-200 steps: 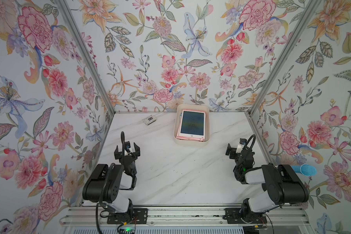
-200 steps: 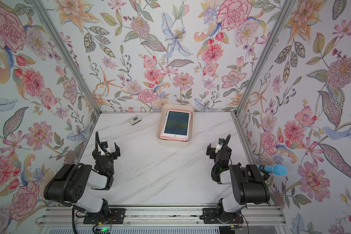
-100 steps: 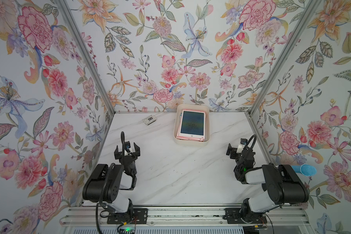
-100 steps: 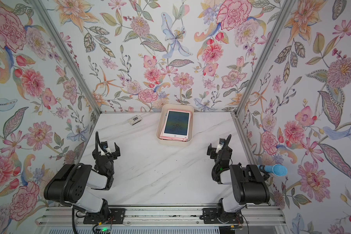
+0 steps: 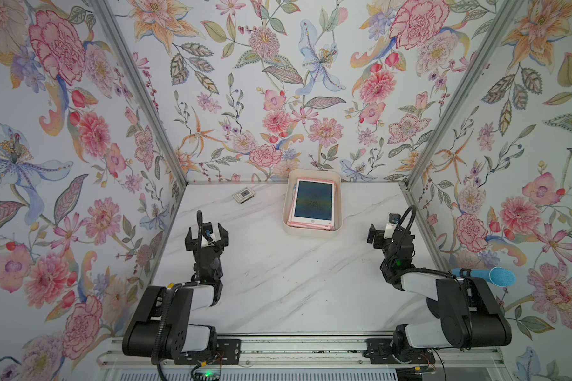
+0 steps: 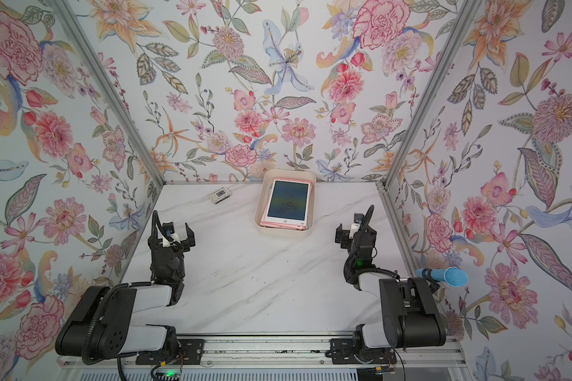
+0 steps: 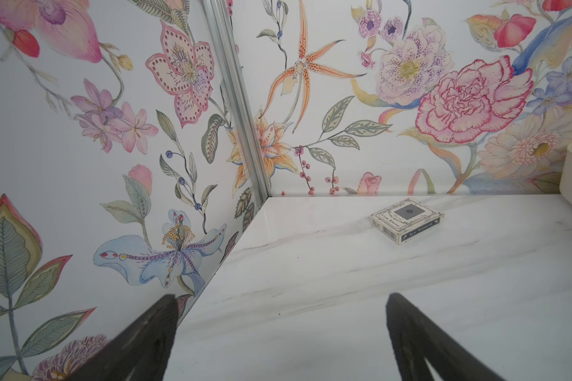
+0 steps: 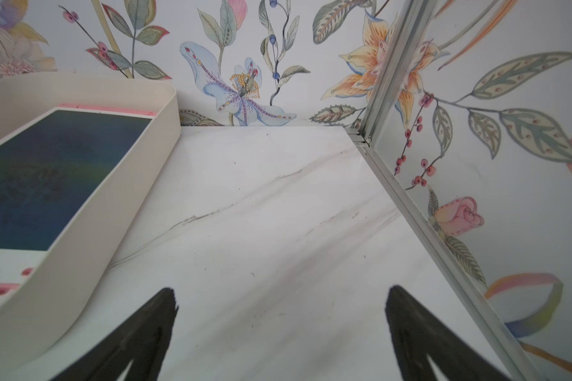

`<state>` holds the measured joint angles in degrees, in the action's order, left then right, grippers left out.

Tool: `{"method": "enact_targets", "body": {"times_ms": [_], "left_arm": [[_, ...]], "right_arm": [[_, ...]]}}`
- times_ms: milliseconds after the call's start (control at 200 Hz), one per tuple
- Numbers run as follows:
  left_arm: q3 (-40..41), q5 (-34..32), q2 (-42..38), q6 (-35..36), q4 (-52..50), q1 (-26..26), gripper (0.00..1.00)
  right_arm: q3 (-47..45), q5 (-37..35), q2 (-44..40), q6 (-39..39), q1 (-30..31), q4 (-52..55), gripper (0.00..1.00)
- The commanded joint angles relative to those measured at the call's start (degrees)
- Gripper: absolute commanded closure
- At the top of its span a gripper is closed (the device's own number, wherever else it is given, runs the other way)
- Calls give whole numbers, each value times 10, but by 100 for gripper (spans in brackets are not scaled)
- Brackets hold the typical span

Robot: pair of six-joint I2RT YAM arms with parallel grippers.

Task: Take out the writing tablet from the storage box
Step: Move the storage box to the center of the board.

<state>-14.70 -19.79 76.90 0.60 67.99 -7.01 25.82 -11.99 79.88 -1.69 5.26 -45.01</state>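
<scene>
Left gripper (image 5: 206,235), right gripper (image 5: 381,231): jaws wide, empty, well apart from storage box (image 5: 311,232). Writing tablet (image 5: 312,204) lay flat inside, atop pink stack. Risk: snug walls block fingers; neighbour tablet drags along.

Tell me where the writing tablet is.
In both top views the writing tablet lies screen-up inside the storage box, centred by the back wall, with the card box to its left.
</scene>
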Motion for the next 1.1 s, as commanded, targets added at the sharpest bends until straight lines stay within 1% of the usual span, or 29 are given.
{"method": "enact_targets", "body": {"times_ms": [0,70,150,255,315,360,435,545,580,650,741,811,956,1016,1096], "left_arm": [[-45,-12,-40,-20,-132,-13,0],[-87,5,-55,-46,-211,-18,0],[-136,-1,-61,-58,-298,-36,0],[-198,6,-49,-75,-377,-65,0],[-250,23,-29,-106,-445,-73,0],[-309,40,0,-137,-516,-74,0],[-402,84,56,-146,-598,-75,0],[-482,107,123,-152,-640,-81,0],[-512,119,161,-154,-656,-80,0],[-575,155,211,-156,-697,-81,0],[-650,191,271,-169,-743,-82,0],[-696,202,306,-178,-765,-90,0],[-797,239,380,-189,-818,-107,0],[-842,257,414,-193,-843,-115,0],[-898,261,452,-194,-877,-128,0]], "right_arm": [[33,-1,-26,21,3,115,0],[56,19,-32,52,2,159,0],[100,35,-26,90,3,228,0],[159,66,-8,112,17,301,0],[201,79,9,119,27,344,0],[238,82,27,130,35,384,0],[295,101,62,142,45,430,0],[378,110,119,176,55,491,0],[402,109,138,195,54,505,0],[446,140,174,213,51,526,0],[528,164,238,227,52,589,1],[577,172,277,234,54,616,2],[653,179,341,236,57,656,4],[684,182,367,239,57,682,7],[698,190,380,245,57,688,8]]}}
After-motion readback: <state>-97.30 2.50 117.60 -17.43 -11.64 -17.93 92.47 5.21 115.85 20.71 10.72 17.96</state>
